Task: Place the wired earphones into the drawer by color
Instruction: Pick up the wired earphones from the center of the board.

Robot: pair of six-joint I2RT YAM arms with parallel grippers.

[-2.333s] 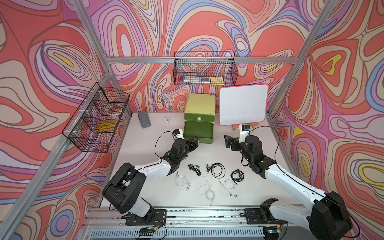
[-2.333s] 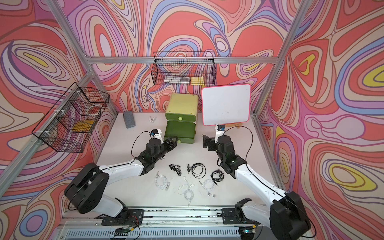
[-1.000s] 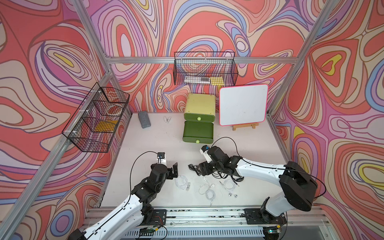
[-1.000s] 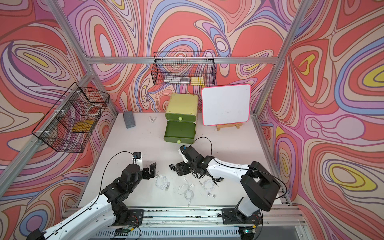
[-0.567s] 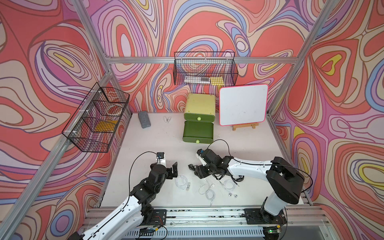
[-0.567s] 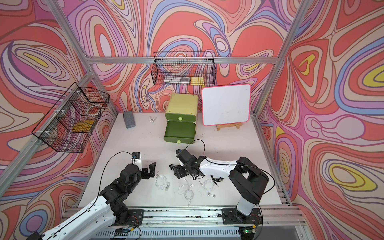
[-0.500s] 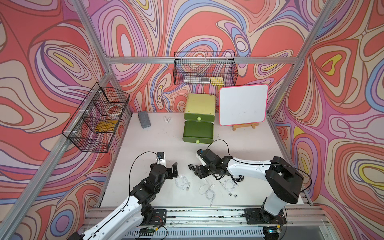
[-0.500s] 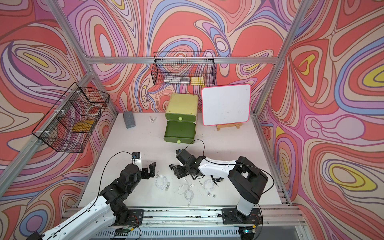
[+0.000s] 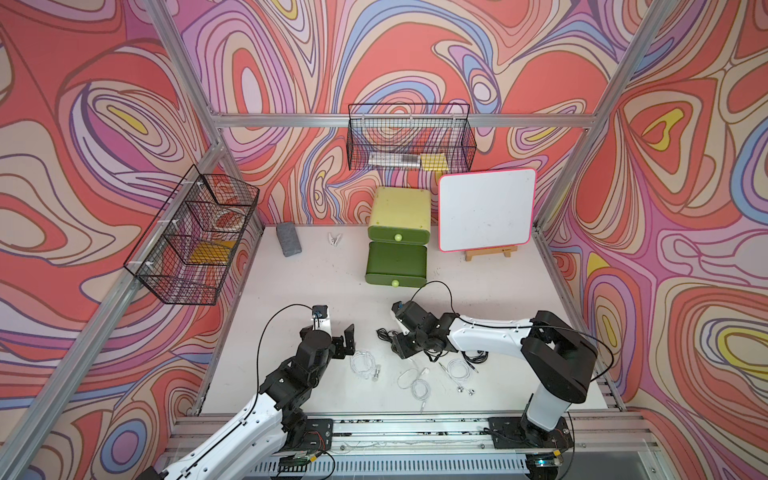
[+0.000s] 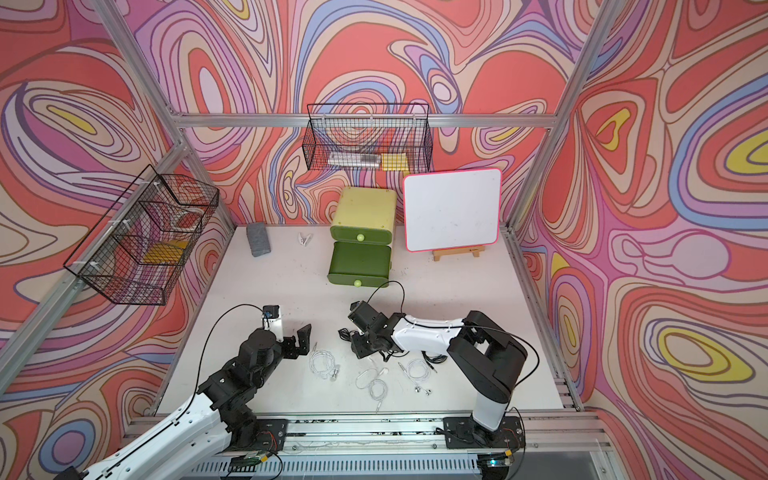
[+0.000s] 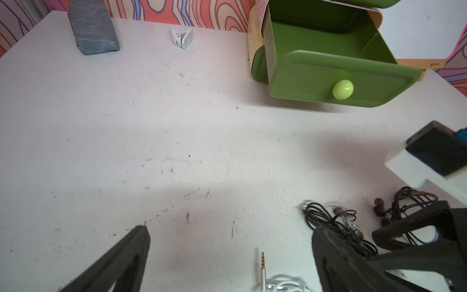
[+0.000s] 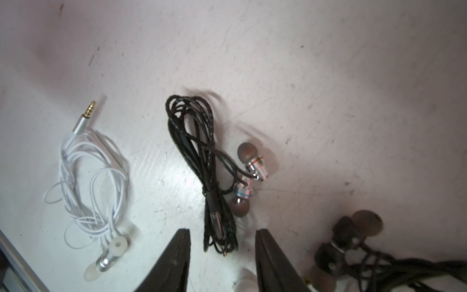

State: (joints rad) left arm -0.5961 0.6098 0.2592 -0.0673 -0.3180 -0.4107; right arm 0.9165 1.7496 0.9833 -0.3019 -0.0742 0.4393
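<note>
Black wired earphones (image 12: 199, 151) lie coiled on the table. My right gripper (image 12: 222, 235) is down over one end of the coil, its jaws apart on either side of the cable and touching none of it; both top views show it there (image 9: 399, 349) (image 10: 358, 347). More black earphones (image 12: 353, 242) lie beside it, and white earphones (image 12: 93, 174) lie on the other side. My left gripper (image 11: 231, 232) hangs open and empty above bare table, left of a white set (image 9: 363, 363). At the back stands the drawer (image 9: 401, 208), with one dark-green drawer (image 11: 328, 75) pulled out and empty.
Two more white sets (image 9: 415, 382) (image 9: 459, 370) lie near the front edge. At the back are a grey block (image 9: 288, 244), a white clip (image 9: 335, 239) and a whiteboard (image 9: 486, 210) on an easel. Wire baskets (image 9: 195, 245) (image 9: 411, 143) hang on the walls.
The right gripper has slid left onto the leftmost black earphones and its jaws have narrowed round the coil. The left arm has drawn back from the drawer.
</note>
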